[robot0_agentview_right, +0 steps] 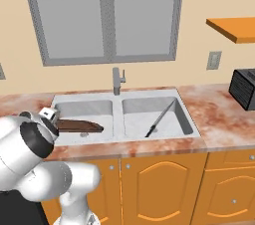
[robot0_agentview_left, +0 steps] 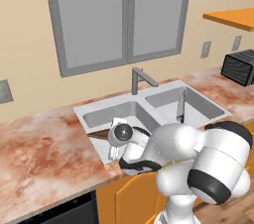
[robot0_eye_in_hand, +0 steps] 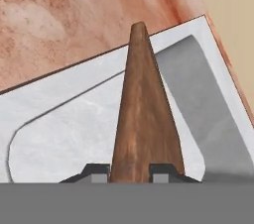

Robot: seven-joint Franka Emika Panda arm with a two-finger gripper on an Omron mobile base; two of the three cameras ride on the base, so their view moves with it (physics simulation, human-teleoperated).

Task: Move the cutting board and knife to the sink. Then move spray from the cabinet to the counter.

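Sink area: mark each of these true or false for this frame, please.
1. The cutting board lies in the left basin of the sink. True.
2. The knife lies flat on the counter. False: it leans in the right basin.
3. The board stands between the fingers of the gripper. True, as the hand view shows.
4. The faucet stands at the front edge of the sink. False: it stands at the back, below the window.
5. A dark appliance sits on the counter right of the sink. True.
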